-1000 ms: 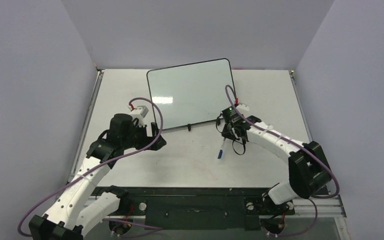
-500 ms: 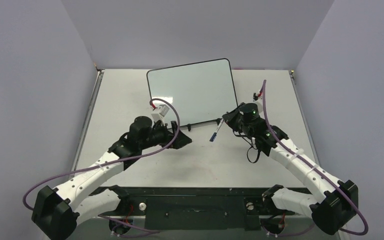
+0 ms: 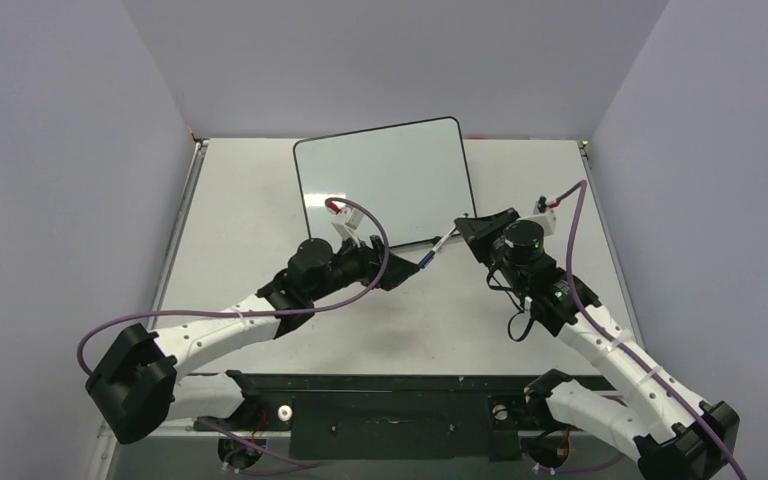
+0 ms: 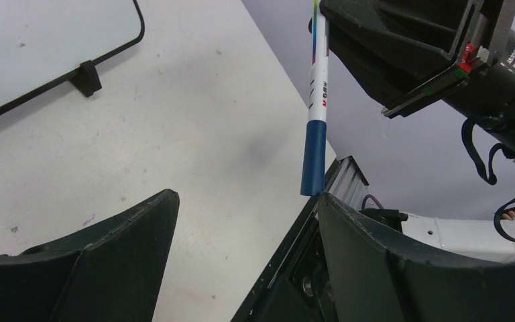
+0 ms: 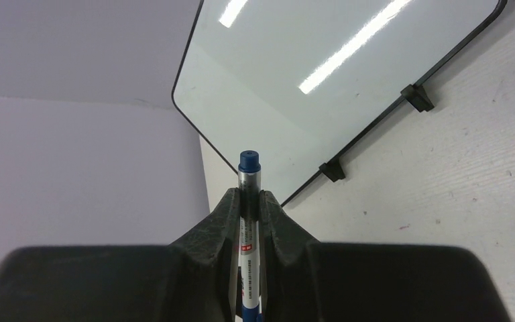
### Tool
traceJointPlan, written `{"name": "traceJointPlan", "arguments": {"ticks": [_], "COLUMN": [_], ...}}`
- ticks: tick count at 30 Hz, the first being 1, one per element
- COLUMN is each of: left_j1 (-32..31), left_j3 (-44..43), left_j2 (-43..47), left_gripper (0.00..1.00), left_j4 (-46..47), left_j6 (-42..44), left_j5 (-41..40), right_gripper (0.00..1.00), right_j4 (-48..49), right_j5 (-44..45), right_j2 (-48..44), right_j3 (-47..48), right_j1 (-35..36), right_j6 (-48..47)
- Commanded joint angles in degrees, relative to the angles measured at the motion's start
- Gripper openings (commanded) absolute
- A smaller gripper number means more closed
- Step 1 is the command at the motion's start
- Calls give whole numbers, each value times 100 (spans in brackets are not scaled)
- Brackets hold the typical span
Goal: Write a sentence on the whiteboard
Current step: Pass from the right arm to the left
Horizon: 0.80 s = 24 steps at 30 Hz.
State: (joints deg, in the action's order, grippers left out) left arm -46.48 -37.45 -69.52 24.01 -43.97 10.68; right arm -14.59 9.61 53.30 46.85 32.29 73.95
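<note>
**A:** Whiteboard is blank, lying at the far middle of the table. What's the risk here?

**B:** Cap-pull, I'd say. Left gripper is spread wide, holding nothing, and the blue cap sits right by one finger, not centred. Close like that and it could knock the marker askew or miss. Right gripper is clamped tight on the barrel, cap end poking toward the left one.

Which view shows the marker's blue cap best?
Left wrist view: the blue cap is large and unobstructed. The top view shows a tiny blue speck; in the right wrist view the picture's bottom edge mostly cuts it off.
</note>
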Motion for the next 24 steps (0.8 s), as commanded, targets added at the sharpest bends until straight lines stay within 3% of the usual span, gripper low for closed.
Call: {"name": "traceJointPlan", "arguments": {"ticks": [1,6,19,24], "left_j1": [-91,-191,-265,-273], "left_j3": [-316,-359,-289,-397], "left_j2": [-226,-434,-151,-461], "left_gripper": [73,73,69,66], "left_j4": [1098,1645,1488,1761], "left_j6": [-146,-270,-130,-193], "left_j5": [-125,-1,-42,7], "right_gripper": [0,0,0,0], "right_j4": [320,328,365,413], "right_j5": [176,171,170,167], "right_j2": [-202,-229,-294,-307], "right_j3": [0,-32,-81,-105], "right_j1": [-30,-30,-157,-158], "right_j6": [277,294,315,356]}}
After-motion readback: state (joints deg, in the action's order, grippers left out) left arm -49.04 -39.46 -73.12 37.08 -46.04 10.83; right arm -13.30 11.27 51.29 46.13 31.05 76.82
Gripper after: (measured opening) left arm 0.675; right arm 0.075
